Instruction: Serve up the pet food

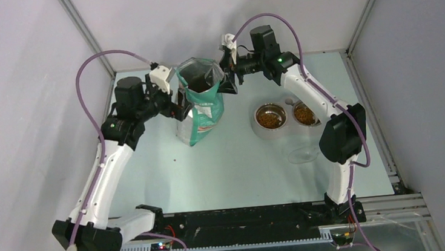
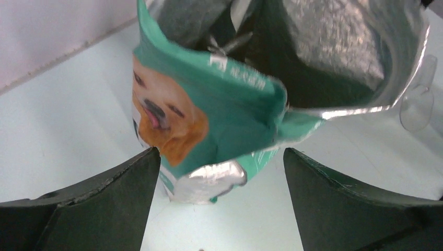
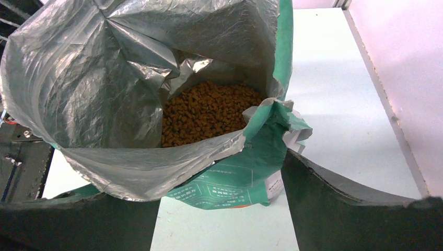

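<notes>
Kibble [image 3: 209, 112] lies half hidden deep in the foil-lined bag [image 1: 201, 106]; left gripper [image 2: 220, 152] and right gripper [image 3: 219, 178] both gape apart; pale table [image 1: 242, 166], grey walls [image 1: 22, 88].

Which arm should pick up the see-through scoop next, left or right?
Probably the right. Both the right gripper and left gripper are open, but the scoop lies near the bowls on the right arm's side, across the bag from the left.

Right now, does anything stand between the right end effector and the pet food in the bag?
Only the bag's own near wall. The right end effector sits open at the rim of the bag, whose crumpled foil lip lies just ahead of it. The pet food lies low inside, uncovered from above. Nothing else visible blocks it.
</notes>
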